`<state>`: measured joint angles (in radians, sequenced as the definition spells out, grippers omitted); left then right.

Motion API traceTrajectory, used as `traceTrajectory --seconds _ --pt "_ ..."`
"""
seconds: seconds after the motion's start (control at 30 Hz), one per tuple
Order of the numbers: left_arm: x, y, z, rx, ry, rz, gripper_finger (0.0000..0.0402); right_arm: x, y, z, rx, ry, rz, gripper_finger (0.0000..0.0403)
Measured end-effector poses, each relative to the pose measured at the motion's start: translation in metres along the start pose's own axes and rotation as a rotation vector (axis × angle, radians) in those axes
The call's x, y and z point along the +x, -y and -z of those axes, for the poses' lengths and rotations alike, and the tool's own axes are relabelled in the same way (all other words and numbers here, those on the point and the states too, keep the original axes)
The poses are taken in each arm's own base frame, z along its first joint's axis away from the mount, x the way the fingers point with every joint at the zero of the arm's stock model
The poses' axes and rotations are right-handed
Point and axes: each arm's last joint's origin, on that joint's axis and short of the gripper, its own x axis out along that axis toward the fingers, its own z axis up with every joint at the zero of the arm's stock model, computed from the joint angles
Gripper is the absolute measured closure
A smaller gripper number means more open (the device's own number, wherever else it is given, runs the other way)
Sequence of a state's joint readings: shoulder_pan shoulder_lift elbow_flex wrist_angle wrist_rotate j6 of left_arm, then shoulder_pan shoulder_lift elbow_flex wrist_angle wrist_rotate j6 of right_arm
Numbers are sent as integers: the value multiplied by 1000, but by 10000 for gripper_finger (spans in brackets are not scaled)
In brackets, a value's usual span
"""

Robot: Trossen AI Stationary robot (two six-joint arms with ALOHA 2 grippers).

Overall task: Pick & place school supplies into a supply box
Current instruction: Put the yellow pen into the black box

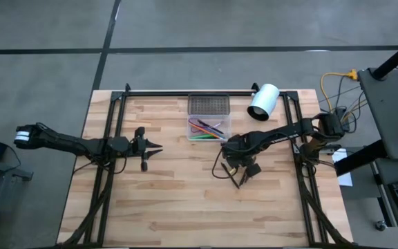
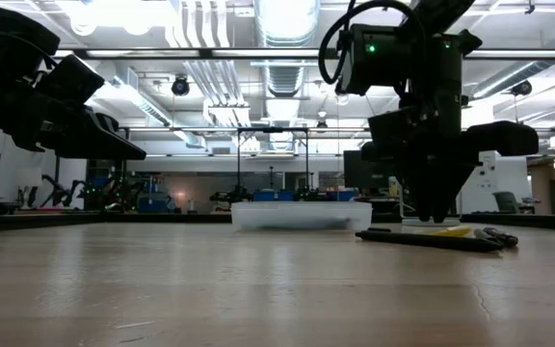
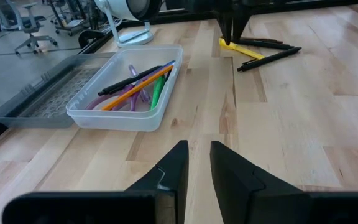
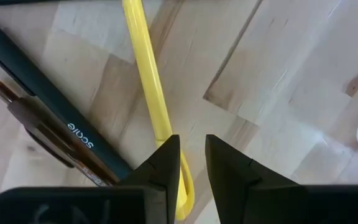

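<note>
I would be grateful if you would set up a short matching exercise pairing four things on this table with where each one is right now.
Things:
1. yellow pencil
2. orange stick
3. left gripper
4. white cylinder

Places:
A. inside the clear supply box
B. over bare wood, left of the box
C. on the table, directly below the right gripper
D. at the table's far edge, right of the box

Pairs: 1-C, 2-A, 3-B, 4-D
</note>
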<state>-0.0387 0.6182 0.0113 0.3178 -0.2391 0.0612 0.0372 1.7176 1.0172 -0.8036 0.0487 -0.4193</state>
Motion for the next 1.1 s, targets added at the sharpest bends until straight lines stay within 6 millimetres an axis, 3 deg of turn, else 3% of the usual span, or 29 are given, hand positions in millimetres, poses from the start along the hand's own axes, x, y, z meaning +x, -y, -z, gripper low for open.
traceTrajectory --seconds 0.53,1.1 --pt "0 0 0 0 0 0 349 -1 -19 -10 -78 29 2 335" --pt "0 0 0 0 0 0 349 3 -20 -15 -75 99 1 335"
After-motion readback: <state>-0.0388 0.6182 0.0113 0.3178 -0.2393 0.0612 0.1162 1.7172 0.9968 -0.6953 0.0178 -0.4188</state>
